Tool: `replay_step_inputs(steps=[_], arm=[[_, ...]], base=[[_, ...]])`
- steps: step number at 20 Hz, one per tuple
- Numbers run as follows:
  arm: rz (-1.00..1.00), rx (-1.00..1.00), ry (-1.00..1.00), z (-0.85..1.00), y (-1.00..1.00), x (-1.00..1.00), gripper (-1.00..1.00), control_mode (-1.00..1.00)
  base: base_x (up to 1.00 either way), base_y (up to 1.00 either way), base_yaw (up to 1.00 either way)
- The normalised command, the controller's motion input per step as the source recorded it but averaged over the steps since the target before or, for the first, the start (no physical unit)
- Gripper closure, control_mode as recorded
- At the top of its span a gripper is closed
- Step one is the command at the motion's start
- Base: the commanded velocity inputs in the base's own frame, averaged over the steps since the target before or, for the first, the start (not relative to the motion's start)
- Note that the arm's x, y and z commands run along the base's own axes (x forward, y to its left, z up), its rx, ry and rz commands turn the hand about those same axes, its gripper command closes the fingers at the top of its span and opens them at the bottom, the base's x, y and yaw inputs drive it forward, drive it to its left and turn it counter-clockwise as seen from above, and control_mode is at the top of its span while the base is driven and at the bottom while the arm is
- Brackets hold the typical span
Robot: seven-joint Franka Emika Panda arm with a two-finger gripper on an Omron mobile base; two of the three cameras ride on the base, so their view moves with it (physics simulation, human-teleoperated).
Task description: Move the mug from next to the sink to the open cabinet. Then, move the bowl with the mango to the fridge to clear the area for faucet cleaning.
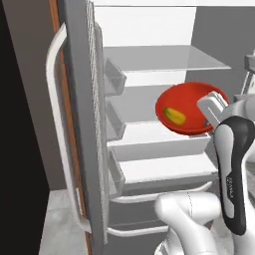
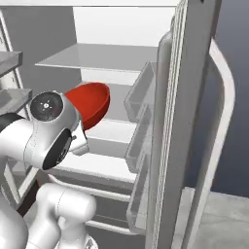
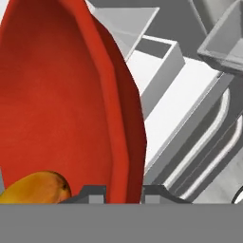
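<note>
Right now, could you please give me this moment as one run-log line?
pincer: shut on bowl rim | bowl: tilted, held before fridge shelves | mango: inside bowl | fridge: open

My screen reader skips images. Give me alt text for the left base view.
A tilted red bowl with a yellow mango inside is held at its rim by the gripper in front of the open fridge, level with its white middle shelves.

Even, flat rendered light, bright white fridge (image 1: 149,64) interior, soft shadows, slightly blurry, no glare
</note>
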Motion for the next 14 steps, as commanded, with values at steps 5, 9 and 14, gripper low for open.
replay_step_inputs(steps=[5,9,14], arm=[[0.0,0.0,0.0,0.0,0.0,0.0,1.0,1.0],[-0.02,0.01,0.03,0.0,-0.01,0.01,1.0,-1.0],[-0.07,0.17,0.11,0.68,-0.26,0.0,1.0,-1.0]], base=[[0.73,0.48,-0.2],[0.25,0.05,-0.08],[0.0,0.0,0.0]])
